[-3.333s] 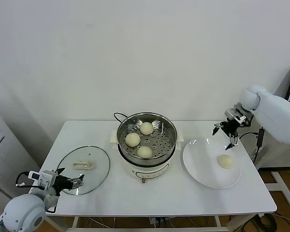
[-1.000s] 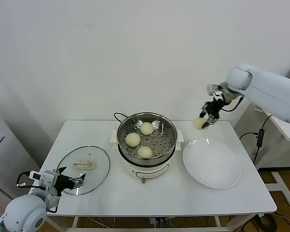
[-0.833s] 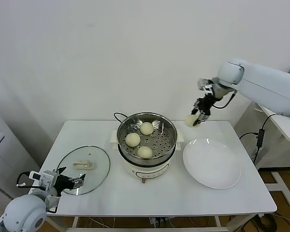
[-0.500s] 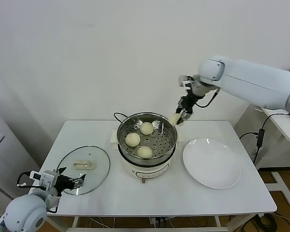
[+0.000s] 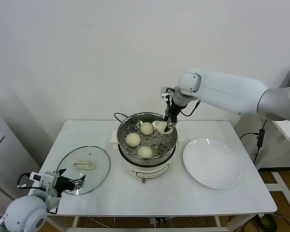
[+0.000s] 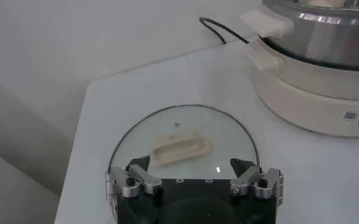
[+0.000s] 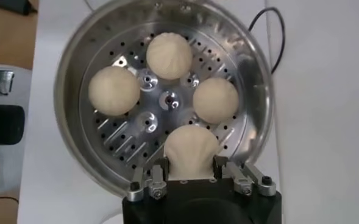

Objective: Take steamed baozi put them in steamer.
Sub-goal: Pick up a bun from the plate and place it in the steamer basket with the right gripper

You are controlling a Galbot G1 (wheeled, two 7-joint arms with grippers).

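Plain white wall (image 5: 87,58) behind 1 white table (image 5: 154,198).

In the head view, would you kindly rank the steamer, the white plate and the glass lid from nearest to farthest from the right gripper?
The right gripper, shut on a baozi, hangs over the steamer.
1. Steamer: directly beneath it, at table centre.
2. White plate: on the robot's right side.
3. Glass lid: far across on the left, by the parked left gripper.

Glossy white arms (image 5: 232,92), black screwed jaws
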